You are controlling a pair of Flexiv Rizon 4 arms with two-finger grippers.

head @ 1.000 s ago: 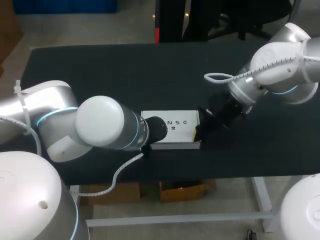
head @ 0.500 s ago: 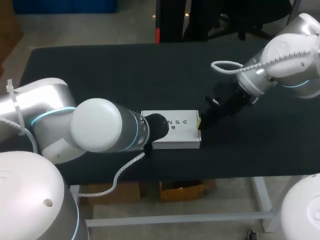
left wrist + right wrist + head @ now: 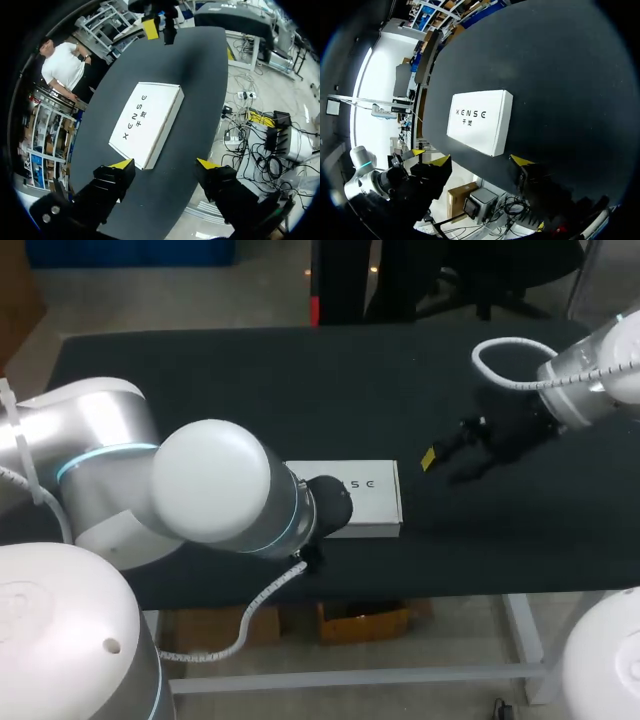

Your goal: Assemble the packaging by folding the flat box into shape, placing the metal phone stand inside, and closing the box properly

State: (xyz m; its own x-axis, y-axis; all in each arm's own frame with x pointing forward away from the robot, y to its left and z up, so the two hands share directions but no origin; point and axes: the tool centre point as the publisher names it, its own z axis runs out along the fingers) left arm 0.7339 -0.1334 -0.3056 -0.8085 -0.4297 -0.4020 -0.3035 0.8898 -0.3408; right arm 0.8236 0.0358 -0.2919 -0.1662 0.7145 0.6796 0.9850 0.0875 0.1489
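Observation:
A closed white box (image 3: 372,498) lies flat on the black table (image 3: 200,380), near its front edge. My left arm (image 3: 215,490) covers the box's left part in the head view. From the left wrist, the box (image 3: 147,122) lies just ahead of my left gripper (image 3: 165,164), which is open and holds nothing. My right gripper (image 3: 440,455) hangs to the right of the box, apart from it. In its own view the right gripper (image 3: 481,160) is open and empty, with the box (image 3: 480,127) ahead of it. No phone stand shows.
Bare black tabletop (image 3: 300,390) stretches behind the box and to both sides. The table's front edge (image 3: 420,590) runs close below the box. My right gripper (image 3: 157,25) shows beyond the box's far end in the left wrist view.
Both grippers have opened and let go of the box's ends. My right gripper has drawn back to the right. My left arm has shifted a little to the right over the box.

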